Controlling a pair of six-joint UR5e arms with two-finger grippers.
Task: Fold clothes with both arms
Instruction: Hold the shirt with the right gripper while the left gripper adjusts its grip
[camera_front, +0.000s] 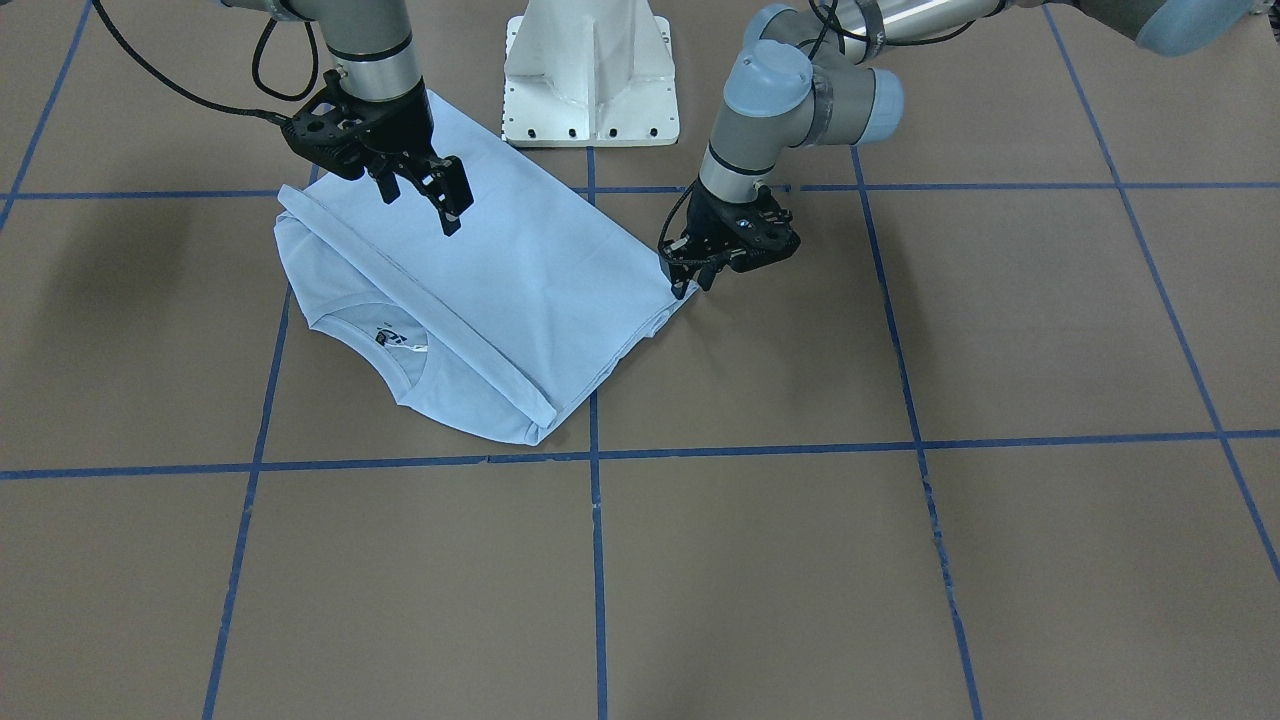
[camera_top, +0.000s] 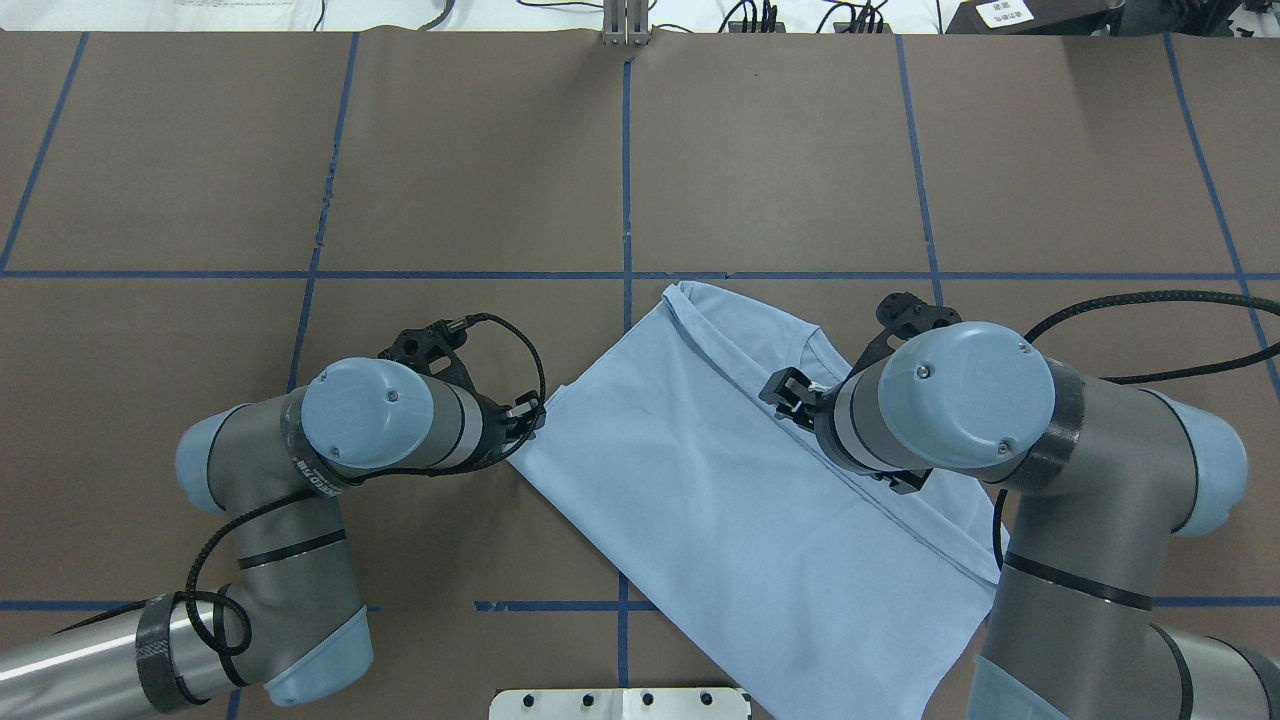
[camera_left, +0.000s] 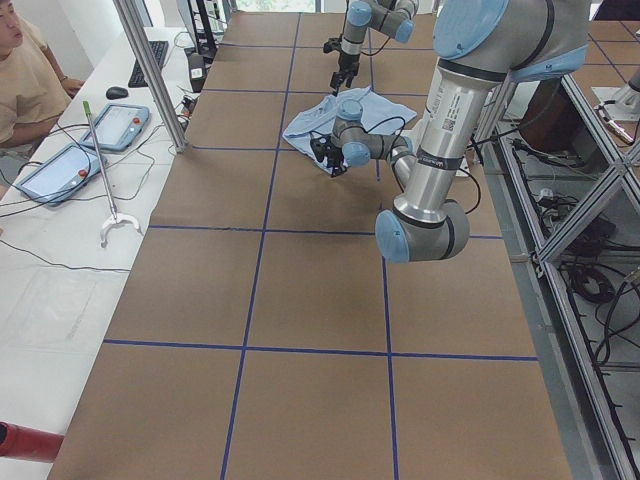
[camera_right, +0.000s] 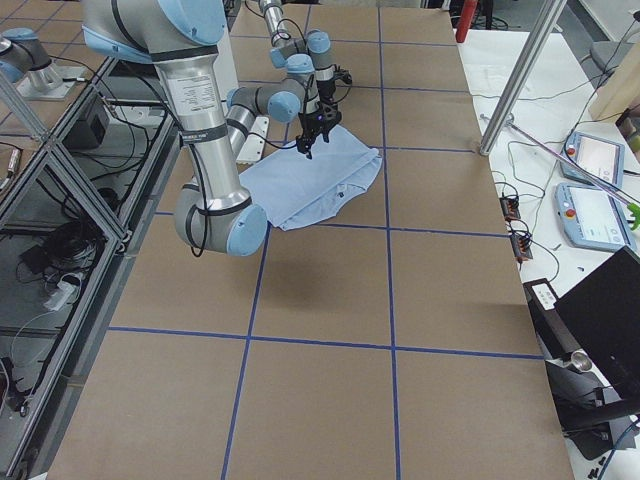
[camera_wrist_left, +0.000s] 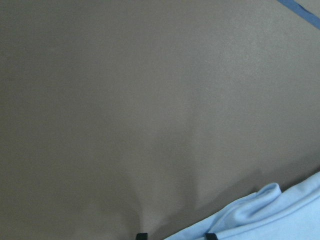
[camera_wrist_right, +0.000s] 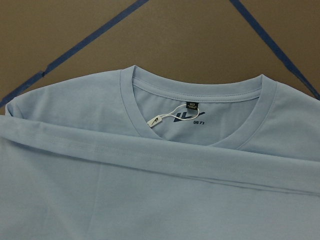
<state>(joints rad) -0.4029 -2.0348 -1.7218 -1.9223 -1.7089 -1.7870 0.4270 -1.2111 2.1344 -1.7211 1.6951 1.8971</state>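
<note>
Pale blue T-shirt (camera_front: 520, 270) lies folded on the tabletop (camera_front: 900, 560), neckline toward seven o'clock; right tool (camera_front: 420, 210) hovers spread above it, left tool (camera_front: 690, 288) at its three-o'clock corner.

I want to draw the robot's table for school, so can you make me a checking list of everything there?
Surface: brown table with blue tape lines.
Job's things: light blue T-shirt, partly folded, neck and white tag showing.
Clutter: nothing seen.
Grippers: left pincer open at the shirt's corner; right pincer open above the shirt.
Cables: black cables looped at each arm.
Surroundings: white pedestal; person and tablets at a side desk.
</note>
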